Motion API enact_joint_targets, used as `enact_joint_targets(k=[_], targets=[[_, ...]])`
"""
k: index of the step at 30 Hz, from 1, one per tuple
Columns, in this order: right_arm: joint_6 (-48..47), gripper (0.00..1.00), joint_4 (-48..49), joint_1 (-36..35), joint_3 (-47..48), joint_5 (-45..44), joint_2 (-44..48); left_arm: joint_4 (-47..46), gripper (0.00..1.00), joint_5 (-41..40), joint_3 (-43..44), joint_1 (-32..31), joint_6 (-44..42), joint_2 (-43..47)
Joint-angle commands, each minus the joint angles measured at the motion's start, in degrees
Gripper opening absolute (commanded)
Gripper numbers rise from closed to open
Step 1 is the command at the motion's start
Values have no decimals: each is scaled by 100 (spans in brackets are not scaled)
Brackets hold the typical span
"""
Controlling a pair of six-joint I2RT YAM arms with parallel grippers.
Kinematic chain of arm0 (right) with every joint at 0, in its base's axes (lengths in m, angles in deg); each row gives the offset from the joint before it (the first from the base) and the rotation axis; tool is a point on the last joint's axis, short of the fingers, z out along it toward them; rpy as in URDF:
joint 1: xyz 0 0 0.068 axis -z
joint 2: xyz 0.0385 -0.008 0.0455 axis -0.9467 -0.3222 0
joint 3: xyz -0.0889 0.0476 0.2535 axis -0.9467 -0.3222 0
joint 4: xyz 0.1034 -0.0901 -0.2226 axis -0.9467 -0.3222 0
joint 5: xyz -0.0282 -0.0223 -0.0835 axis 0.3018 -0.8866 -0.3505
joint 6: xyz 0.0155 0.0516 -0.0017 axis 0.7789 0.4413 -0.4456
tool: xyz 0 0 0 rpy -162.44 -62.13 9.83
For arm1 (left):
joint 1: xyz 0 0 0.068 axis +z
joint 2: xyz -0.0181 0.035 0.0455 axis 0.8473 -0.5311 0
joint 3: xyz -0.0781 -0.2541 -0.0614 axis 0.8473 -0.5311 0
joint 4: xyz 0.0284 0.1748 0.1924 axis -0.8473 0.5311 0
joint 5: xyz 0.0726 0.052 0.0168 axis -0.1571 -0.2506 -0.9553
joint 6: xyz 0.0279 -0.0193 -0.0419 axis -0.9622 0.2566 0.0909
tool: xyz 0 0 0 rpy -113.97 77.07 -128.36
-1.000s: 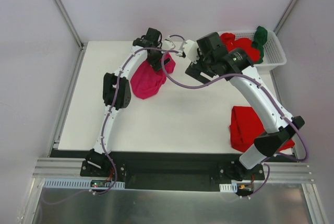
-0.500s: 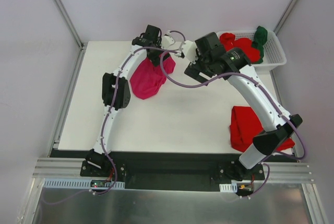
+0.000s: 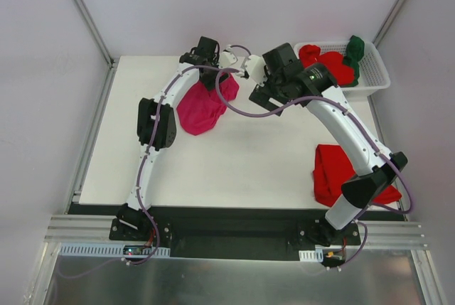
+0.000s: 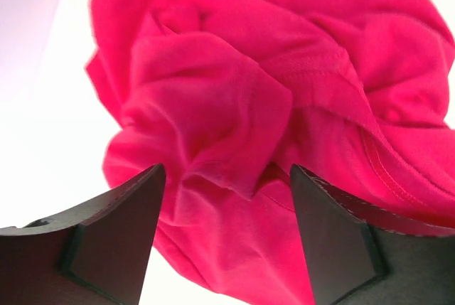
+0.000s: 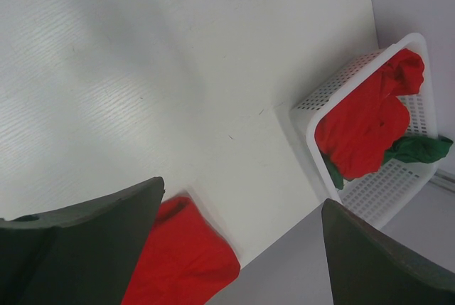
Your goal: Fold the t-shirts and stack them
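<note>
"Left wrist view: what has the left tool (image 4: 224,234) got?"
"Nothing pinched yet: jaws apart, astride a ridge of the crumpled magenta t-shirt (image 4: 234,92) beneath. The right tool (image 5: 234,248) alongside gapes empty."
"Progress?"
"Early. One red t-shirt (image 3: 338,173) looks folded, back toward the right tool's base; the basket (image 3: 373,81) to its right holds more."

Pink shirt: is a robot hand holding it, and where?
Nothing held: the left gripper stands open around a fold of the pink shirt; right gripper empty.
</note>
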Motion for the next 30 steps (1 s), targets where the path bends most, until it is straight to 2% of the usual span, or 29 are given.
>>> enact_joint_targets(k=[1,8,12,14,16,19,20,24,30], targets=[[3,97,-75,-4,220,38,50,18,73,-84,-127,-4,-5,394],[56,96,-93,-21,203,73,76,1,72,-163,-144,-4,-215,297],[65,97,-93,-30,203,29,85,9,68,-163,-30,5,-294,148],[65,97,-93,-30,194,21,111,9,60,-163,-4,-4,-294,104],[65,97,-93,-39,185,12,112,9,49,-163,84,-4,-242,69],[73,97,-84,-39,159,21,129,1,22,-163,180,-12,-136,112],[82,97,-84,-39,141,21,129,-8,0,-163,225,-21,-93,130],[100,97,-66,-48,54,29,155,-69,0,-84,480,-12,398,551],[117,96,30,-56,-52,73,182,-289,0,162,454,-12,769,2062]])
